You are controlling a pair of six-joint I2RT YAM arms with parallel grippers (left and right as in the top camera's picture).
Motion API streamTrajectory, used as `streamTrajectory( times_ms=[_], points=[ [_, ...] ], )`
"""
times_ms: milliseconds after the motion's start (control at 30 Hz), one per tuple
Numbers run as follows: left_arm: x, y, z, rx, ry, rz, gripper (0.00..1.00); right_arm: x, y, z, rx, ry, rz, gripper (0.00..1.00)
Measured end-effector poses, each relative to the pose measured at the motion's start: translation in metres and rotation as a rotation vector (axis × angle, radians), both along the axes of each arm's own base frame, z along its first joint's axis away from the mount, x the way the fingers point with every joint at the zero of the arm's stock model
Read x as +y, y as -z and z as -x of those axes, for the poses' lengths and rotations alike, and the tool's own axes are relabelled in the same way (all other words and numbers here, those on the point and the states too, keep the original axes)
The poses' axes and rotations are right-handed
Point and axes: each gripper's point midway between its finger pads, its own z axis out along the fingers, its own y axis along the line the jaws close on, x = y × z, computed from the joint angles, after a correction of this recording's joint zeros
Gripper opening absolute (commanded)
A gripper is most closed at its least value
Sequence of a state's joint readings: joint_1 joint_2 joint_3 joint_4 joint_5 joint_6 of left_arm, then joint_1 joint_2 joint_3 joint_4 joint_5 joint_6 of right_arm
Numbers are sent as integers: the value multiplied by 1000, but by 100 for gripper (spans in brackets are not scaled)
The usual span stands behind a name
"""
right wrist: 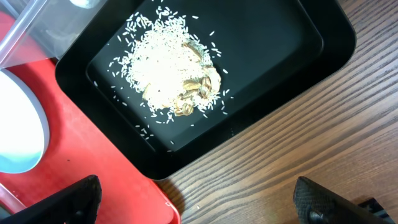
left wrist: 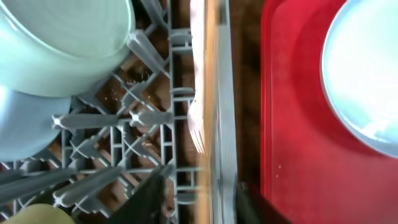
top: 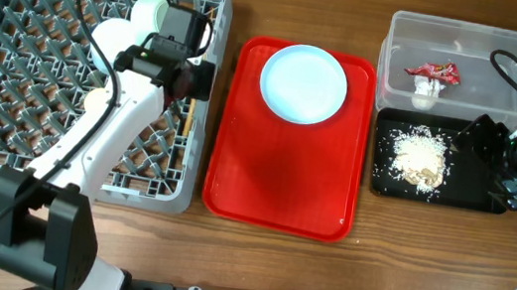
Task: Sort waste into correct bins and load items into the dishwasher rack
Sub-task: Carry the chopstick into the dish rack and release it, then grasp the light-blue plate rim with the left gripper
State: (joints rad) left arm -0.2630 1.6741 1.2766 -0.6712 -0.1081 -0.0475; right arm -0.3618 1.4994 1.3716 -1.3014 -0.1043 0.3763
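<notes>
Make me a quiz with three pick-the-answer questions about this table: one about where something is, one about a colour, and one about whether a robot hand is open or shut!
1. Where is the white plate?
A. on the red tray
B. in a sink
C. on a chair

2. What colour is the small tray holding the food scraps?
A. blue
B. black
C. green

3. How are the right gripper's jaws?
A. shut tight
B. clamped on a spoon
C. wide open

Answers:
1 A, the plate lies flat on the red tray.
2 B, its floor shows black around the pale scraps.
3 C, they stand far apart, holding nothing.
</notes>
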Motion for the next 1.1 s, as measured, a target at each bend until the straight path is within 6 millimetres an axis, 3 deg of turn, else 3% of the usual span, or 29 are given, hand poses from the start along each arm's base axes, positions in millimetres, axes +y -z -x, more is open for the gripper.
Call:
streamTrajectory(
  times_ms=[133, 233, 333, 467, 567, 700, 867, 933, 1100],
  points=[
    [-1, -3, -2, -10, -7, 9, 55, 0, 0, 0, 0, 0, 0, 100],
    [-15, -13, -5, -49, 25, 42, 61, 0, 0, 0, 0, 0, 0, 100],
    [-82, -45, -5, -152, 187, 169, 65, 0, 0, 0, 0, 0, 0, 100],
    [-152, -47, 7, -194, 387, 223, 69, 0, 0, 0, 0, 0, 0, 100],
    [-188, -21, 11, -186, 503, 204, 74, 0, 0, 0, 0, 0, 0, 100],
    [-219, 22, 11, -174, 619, 160, 81, 0, 0, 0, 0, 0, 0, 100],
    [-227, 79, 13, -104, 675, 103, 79, 0, 0, 0, 0, 0, 0, 100],
    [-225, 97, 16, -65, 683, 83, 72, 0, 0, 0, 0, 0, 0, 100],
    [-213, 113, 30, 23, 695, 38, 34, 0, 0, 0, 0, 0, 0, 100]
  ],
)
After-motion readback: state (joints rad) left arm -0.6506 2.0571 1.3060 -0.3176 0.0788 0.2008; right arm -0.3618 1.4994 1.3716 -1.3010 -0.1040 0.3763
